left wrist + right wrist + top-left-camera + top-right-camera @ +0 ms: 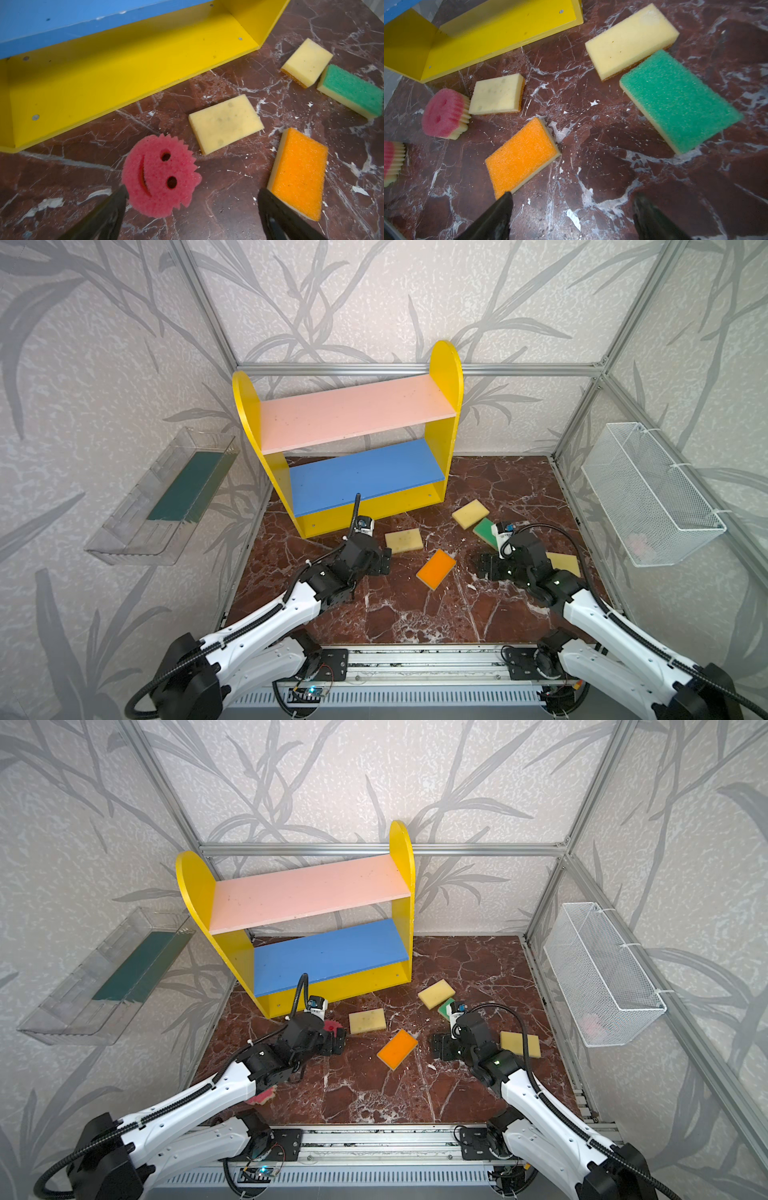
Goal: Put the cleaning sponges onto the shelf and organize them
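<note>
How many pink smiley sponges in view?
2. One pink sponge lies just ahead of the left gripper, near the shelf; the second lies under the left arm, partly hidden.

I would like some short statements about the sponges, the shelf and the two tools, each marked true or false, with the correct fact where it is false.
1. The shelf has no sponge on its pink board or blue board. True.
2. The left tool holds the pink smiley sponge. False: its jaws stand open and the sponge lies on the floor.
3. The orange sponge lies on the floor between the two arms. True.
4. The green sponge lies on top of a yellow sponge. False: it lies on the floor beside it.
5. The right tool is shut. False: it is open, with nothing between its jaws.
</note>
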Robot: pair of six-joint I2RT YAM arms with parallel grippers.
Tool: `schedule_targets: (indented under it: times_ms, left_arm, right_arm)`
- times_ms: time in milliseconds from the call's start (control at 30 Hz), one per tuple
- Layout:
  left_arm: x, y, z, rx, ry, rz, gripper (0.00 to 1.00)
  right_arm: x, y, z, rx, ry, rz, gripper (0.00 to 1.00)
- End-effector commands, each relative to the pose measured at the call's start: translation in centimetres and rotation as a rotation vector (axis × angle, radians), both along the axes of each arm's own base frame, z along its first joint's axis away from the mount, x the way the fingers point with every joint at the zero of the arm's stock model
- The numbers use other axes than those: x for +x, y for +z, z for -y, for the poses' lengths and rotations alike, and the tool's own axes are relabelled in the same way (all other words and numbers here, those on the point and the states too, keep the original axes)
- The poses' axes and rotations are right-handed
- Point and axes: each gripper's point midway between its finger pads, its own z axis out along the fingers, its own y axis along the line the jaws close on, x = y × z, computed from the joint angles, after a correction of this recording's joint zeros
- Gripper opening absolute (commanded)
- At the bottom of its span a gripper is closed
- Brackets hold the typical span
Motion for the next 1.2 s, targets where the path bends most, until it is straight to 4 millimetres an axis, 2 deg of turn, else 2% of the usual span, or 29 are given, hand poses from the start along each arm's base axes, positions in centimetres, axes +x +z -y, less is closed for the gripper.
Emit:
schedule_targets:
  times_ms: [0,100,233,400,500,667,833,1167]
  left_arm:
    - [0.9,0.9,1.9,0.038,-0.085,0.023,0.98]
    - [1.4,0.2,3.9,0.041,-0.156,0.001,0.93]
    - [1.2,-0.9,7.6,-0.011,-0.27,-0.037,0.86]
    - [-0.8,-2.5,12.5,-0.036,-0.453,-0.072,0.9]
    - [-2.3,-3.5,14.6,-0.027,-0.551,-0.123,0.94]
    - [-3.7,-5.4,16.1,-0.007,-0.613,-0.18,0.97]
    - [-4.2,-6.9,17.2,0.019,-0.654,-0.214,0.97]
    - [-3.2,-9.5,17.2,0.115,-0.613,-0.272,0.97]
  right_arm:
    - [0.6,1.1,-1.3,0.011,0.048,0.015,0.91]
    - [0.5,0.7,-1.7,0.01,0.065,-0.013,0.92]
    - [0.8,0.4,-1.4,-0.022,0.051,-0.03,0.93]
    - [1.5,0.0,0.0,-0.008,-0.039,-0.062,0.94]
    - [2.2,0.2,1.4,0.028,-0.1,-0.072,0.94]
    - [3.0,0.9,3.3,0.085,-0.179,-0.054,0.95]
    - [3.3,0.7,4.0,0.087,-0.202,-0.055,0.95]
    - [3.3,0.2,4.1,0.073,-0.196,-0.052,0.96]
